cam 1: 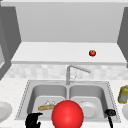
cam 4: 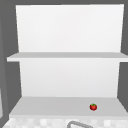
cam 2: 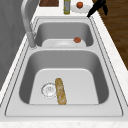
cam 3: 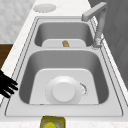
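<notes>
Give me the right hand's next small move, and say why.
Probably ease the right hand over the sink rim toward the plate: its fingers are spread and hold nothing, and the plate lies in the basin just beside it.

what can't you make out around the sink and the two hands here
- Left hand: front view, cut off by the bottom edge; grip unclear.
- Right hand: front view, small and dark; finger pose unclear.
- Plate in the right basin: front view, partly hidden by the red ball.
- Yellow-green container: right side view, cut by the bottom edge.
</notes>
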You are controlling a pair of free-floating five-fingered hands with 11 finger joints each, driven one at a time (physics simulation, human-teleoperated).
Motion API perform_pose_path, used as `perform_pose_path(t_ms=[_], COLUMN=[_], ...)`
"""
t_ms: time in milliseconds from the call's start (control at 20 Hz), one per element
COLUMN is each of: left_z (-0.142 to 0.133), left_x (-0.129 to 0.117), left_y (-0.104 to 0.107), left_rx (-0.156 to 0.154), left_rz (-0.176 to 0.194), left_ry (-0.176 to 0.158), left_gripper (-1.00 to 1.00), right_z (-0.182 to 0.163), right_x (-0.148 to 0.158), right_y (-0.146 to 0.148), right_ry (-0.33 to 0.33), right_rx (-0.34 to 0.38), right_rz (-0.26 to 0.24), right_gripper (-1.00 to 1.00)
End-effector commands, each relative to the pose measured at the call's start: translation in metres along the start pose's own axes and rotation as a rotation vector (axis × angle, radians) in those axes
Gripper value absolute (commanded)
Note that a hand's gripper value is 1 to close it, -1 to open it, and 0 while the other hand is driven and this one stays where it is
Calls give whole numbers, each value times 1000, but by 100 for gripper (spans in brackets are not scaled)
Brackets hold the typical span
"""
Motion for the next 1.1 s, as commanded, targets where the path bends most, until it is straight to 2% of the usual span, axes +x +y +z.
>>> perform_pose_path(t_ms=[0,450,850,1050], left_z=[0,0,0,0], left_x=[0,0,0,0], left_y=[0,0,0,0], left_rx=[0,0,0,0], left_rz=[0,0,0,0], left_ry=[0,0,0,0], left_gripper=[0,0,0,0], right_z=[2,3,29,46], right_x=[22,73,112,127], right_y=[0,5,53,74], right_ry=[51,104,89,75], right_rx=[-101,-310,-457,-477], right_rz=[47,87,77,59], right_gripper=[-100,-100,-100,-100])
